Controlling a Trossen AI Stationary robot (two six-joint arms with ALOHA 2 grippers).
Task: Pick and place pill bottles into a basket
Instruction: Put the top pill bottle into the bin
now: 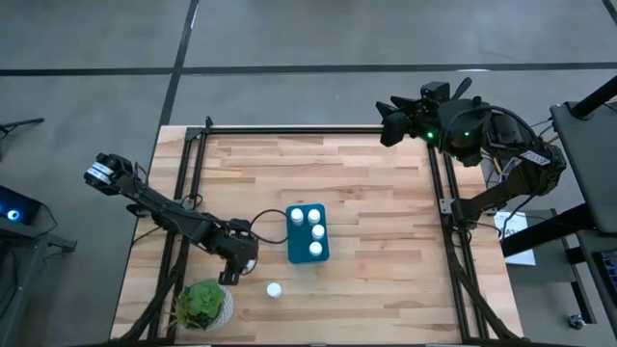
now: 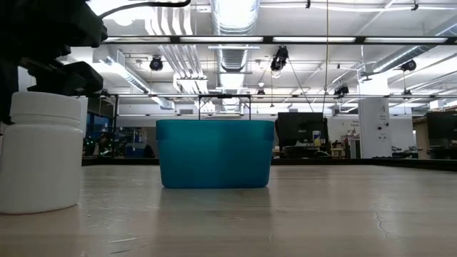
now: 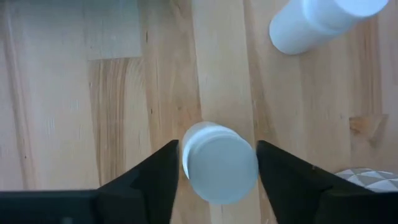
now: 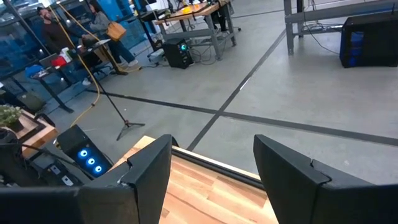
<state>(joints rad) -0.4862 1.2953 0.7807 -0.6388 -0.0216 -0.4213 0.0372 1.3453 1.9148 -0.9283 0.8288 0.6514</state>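
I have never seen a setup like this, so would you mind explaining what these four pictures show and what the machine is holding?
It is a robot with two dark arms at a wooden table. One picture looks down from above, one looks level across the tabletop, and two come from cameras on the arms' wrists.

A teal basket holds four pill bottles. Another bottle stands loose on the table beside a potted plant.

The left hand has a bottle between its fingers; whether it grips it yet is unclear. The right hand waits, open and empty, at the table's far right corner.
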